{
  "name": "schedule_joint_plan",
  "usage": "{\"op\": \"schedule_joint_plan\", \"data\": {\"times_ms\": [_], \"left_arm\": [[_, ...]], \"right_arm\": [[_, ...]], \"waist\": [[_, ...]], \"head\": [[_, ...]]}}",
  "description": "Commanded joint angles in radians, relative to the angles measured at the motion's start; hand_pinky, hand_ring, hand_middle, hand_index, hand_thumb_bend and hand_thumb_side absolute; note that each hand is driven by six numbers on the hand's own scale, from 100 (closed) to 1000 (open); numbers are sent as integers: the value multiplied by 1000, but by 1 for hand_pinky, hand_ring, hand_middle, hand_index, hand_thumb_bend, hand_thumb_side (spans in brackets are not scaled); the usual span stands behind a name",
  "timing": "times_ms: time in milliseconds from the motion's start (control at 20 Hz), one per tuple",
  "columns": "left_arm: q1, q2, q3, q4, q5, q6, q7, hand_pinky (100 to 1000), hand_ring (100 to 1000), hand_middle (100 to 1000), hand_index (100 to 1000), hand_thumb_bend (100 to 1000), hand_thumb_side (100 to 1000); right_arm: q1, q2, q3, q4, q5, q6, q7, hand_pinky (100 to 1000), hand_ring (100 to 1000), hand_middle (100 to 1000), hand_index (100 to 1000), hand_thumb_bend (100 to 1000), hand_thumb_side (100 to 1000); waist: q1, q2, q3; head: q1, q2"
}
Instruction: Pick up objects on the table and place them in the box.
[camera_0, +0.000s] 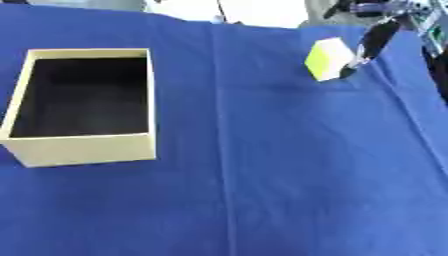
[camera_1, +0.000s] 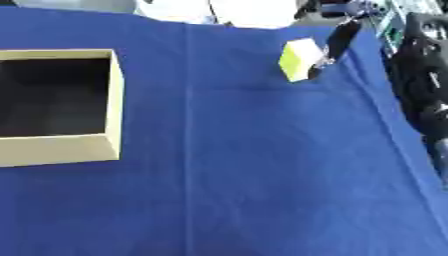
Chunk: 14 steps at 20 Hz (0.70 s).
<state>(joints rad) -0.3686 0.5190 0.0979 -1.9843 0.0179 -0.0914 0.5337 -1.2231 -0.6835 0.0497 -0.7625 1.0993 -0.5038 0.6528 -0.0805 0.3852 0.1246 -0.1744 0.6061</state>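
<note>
A yellow-green block (camera_0: 326, 60) with a pale top hangs tilted at the far right of the blue cloth, and a faint shadow lies on the cloth below it. My right hand (camera_0: 374, 41) comes in from the upper right corner. One black finger lies along the block's right side; the rest of the hold is hidden behind the block. An open cream box (camera_0: 87, 148) with a dark inside stands at the left, well apart from the block. My left hand shows in neither view.
The blue cloth (camera_0: 289, 175) covers the whole table, with a crease running down its middle. My right arm's black body (camera_1: 424, 75) fills the right edge. Pale floor and equipment lie beyond the far edge.
</note>
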Motion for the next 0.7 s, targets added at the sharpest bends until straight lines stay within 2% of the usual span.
{"op": "schedule_joint_plan", "data": {"times_ms": [50,700], "left_arm": [[-8,17,13,-16,-1,0,-1,895,702,634,749,374,829],[-17,17,11,-16,-2,-3,-4,897,701,634,748,367,832]], "right_arm": [[-19,-23,-9,-4,8,-38,34,967,1000,935,1000,788,436],[-14,-20,-22,18,55,0,15,967,1000,935,1000,783,431]], "waist": [[3,-18,3],[-6,-1,27]], "head": [[-2,-10],[-17,-27]]}}
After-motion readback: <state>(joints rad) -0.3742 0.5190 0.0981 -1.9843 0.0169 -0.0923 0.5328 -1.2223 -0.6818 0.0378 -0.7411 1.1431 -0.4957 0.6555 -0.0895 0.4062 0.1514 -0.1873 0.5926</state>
